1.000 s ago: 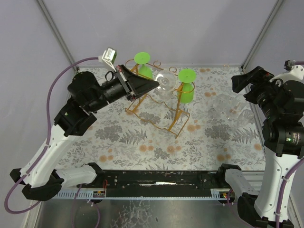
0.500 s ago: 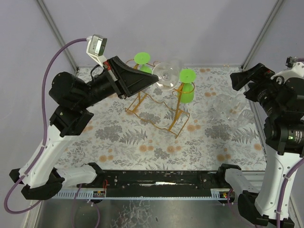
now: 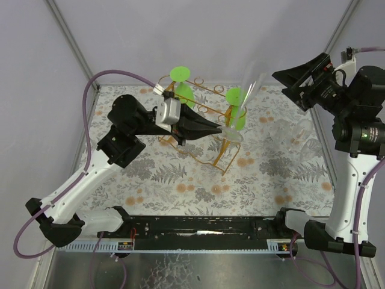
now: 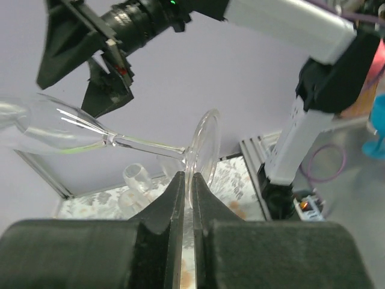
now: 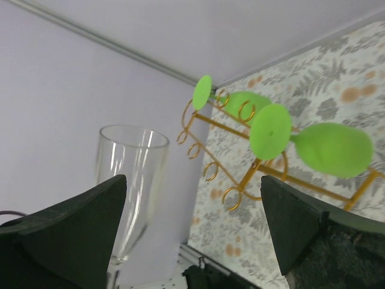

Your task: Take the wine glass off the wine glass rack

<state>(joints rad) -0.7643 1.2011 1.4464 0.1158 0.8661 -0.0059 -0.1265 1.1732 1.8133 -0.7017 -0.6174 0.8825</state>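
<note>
A clear wine glass [image 3: 251,83] hangs in the air just right of the golden-orange wine glass rack [image 3: 180,137], clear of its rails. My left gripper [image 3: 221,130] is shut on the rim of its foot. In the left wrist view the fingers [image 4: 173,198] pinch the round foot of the glass [image 4: 198,153], with stem and bowl reaching left. My right gripper [image 3: 290,86] is open, high at the back right, facing the bowl. In the right wrist view the glass [image 5: 129,174] stands by the left finger [image 5: 66,229], not between the jaws.
Two green plastic glasses [image 3: 178,74] [image 3: 237,107] hang upside down on the rack, also seen as green glasses [image 5: 271,129] in the right wrist view. Clear glasses [image 3: 296,135] stand on the flowered tablecloth at the right. Purple walls enclose the table.
The left arm turned its wrist and carried the clear glass off the rack top, rightward, bowl now pointing to the back. The right arm rose and swung left toward the glass.
</note>
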